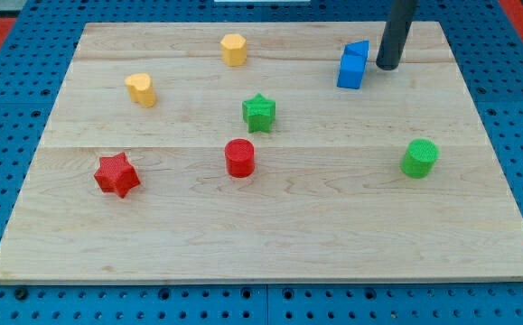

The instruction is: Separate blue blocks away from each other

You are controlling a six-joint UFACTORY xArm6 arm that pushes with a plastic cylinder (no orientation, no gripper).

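Two blue blocks stand touching at the view's upper right of the wooden board (270,226): a blue cube (350,70) in front and a second blue block (359,49) just behind it, its shape unclear. My tip (387,67) rests on the board just to the right of the blue pair, a small gap from the front cube. The dark rod rises from it out of the view's top.
A yellow block (234,49) sits at top centre and a yellow heart-like block (141,89) at upper left. A green star (259,112) is at centre, a red cylinder (239,157) below it, a red star (117,174) at lower left, a green cylinder (419,157) at right.
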